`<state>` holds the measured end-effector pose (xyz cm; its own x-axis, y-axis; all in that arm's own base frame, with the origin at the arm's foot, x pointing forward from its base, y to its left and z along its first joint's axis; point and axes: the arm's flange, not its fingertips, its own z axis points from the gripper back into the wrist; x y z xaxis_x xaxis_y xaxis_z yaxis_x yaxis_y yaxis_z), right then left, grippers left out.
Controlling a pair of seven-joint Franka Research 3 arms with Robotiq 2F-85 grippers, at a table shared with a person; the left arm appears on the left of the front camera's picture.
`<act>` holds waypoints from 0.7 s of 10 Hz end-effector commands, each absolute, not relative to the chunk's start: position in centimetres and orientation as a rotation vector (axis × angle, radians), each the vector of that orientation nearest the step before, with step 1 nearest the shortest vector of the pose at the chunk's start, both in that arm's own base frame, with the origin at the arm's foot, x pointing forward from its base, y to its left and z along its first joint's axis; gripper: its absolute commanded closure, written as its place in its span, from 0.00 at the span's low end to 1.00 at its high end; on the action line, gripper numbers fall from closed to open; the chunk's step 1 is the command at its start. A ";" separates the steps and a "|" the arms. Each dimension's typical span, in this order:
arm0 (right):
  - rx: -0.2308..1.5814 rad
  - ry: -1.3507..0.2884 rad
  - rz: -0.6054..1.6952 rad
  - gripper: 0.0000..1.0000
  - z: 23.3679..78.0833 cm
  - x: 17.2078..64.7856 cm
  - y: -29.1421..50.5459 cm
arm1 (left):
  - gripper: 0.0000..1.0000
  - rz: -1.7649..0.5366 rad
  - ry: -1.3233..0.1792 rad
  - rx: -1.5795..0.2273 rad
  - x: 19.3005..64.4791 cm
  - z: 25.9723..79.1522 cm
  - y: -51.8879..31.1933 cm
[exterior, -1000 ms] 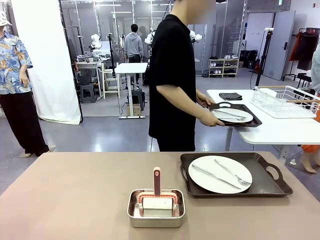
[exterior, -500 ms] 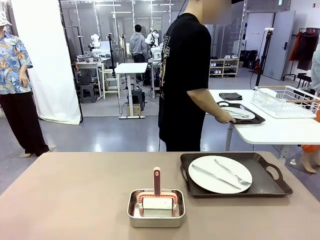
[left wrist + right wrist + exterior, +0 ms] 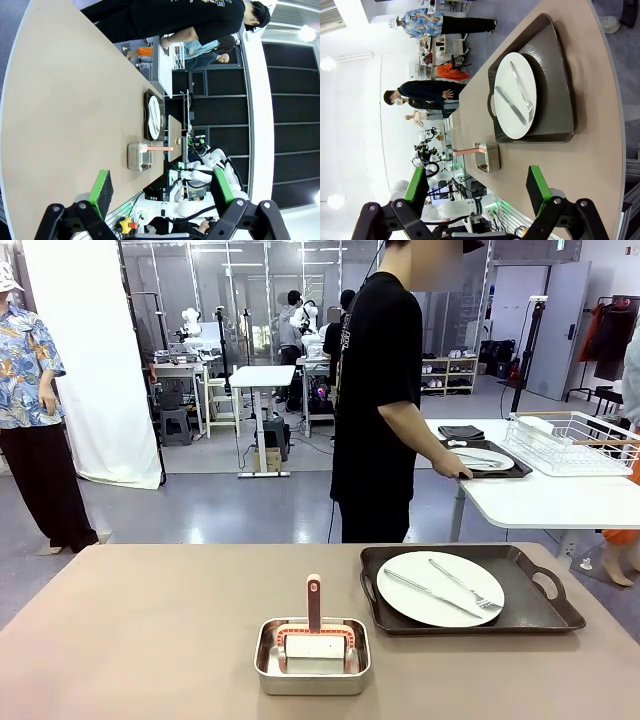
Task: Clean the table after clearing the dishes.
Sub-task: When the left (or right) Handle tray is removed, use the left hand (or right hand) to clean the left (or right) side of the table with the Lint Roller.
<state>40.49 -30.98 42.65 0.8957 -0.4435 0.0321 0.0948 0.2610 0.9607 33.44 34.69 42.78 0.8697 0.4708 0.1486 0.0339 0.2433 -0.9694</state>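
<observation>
Moved to side table (image 3: pixel 540 505) at 2 o'clock: one tray (image 3: pixel 487 460); left on table (image 3: pixel 150 640) at 3 o'clock: second tray (image 3: pixel 545 615), clearing half done; left gripper (image 3: pixel 161 172), right gripper (image 3: pixel 475 172) open, empty.

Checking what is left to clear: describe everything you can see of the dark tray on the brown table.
The tray is dark, matte and plastic-looking, rectangular with a raised rim and a cut-out handle at each short end. It lies flat on the taupe table, right of the middle, apart from the steel pan to its left. A round white plate rests in its left part, with a fork and a knife lying across the plate. No hand or gripper touches it.
</observation>
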 end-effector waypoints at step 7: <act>1.260 -0.321 -0.378 0.00 42.9 40.4 -31.0 | 0.00 -0.836 -0.684 -0.798 37.4 57.7 5.6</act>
